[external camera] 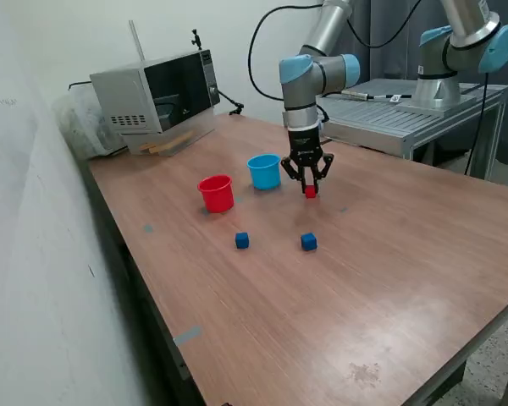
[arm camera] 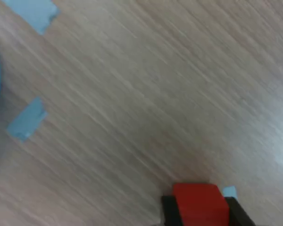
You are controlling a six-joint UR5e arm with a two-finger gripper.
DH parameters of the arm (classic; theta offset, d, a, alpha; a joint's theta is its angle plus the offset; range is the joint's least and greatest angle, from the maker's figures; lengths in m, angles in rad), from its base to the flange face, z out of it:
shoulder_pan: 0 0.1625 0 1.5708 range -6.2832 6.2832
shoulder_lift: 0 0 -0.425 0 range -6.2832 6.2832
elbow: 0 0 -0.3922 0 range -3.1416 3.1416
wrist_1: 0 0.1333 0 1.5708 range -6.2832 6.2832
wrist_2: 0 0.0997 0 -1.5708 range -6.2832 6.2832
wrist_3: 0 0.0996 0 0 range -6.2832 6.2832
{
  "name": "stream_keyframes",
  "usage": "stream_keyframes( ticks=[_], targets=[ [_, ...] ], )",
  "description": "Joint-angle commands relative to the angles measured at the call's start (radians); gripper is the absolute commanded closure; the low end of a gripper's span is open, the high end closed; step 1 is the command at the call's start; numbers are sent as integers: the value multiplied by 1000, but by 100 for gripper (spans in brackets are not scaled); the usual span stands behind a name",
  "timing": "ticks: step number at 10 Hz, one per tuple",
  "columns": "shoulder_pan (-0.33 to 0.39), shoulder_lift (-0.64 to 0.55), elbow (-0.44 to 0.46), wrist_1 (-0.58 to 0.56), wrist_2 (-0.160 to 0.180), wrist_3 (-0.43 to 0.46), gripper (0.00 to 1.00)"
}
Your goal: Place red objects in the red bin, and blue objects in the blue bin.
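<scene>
**Wood grain, plastic and metal**

The worktop [external camera: 389, 254] looks like matt wood-grain laminate, smooth, with pale tape patches [arm camera: 27, 120] stuck on. The red cup [external camera: 216, 193] and blue cup [external camera: 264, 171] look like smooth plastic with a slight sheen. The red cube [arm camera: 199, 203] is matt. The microwave [external camera: 157, 97] has a metal-looking casing and glossy dark door.

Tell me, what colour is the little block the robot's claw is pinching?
Red. The cube shows best in the wrist view, between the gripper fingers.

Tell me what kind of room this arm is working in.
Probably a robotics lab: a second robot arm stands on a metal bench behind the wooden table, and a microwave sits in the corner as a prop.
</scene>
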Motion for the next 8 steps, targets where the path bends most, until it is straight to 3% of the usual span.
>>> stream_keyframes(
  ticks=[1,4,5,7,8],
  targets=[
    [1,-40,-33,1,-64,1,100],
    [0,-149,-85,12,-75,24,100],
    [-2,-160,-111,15,-75,79,100],
    [-22,-188,-236,73,-75,120,100],
    [-39,-180,-328,187,-75,139,100]
  ],
)
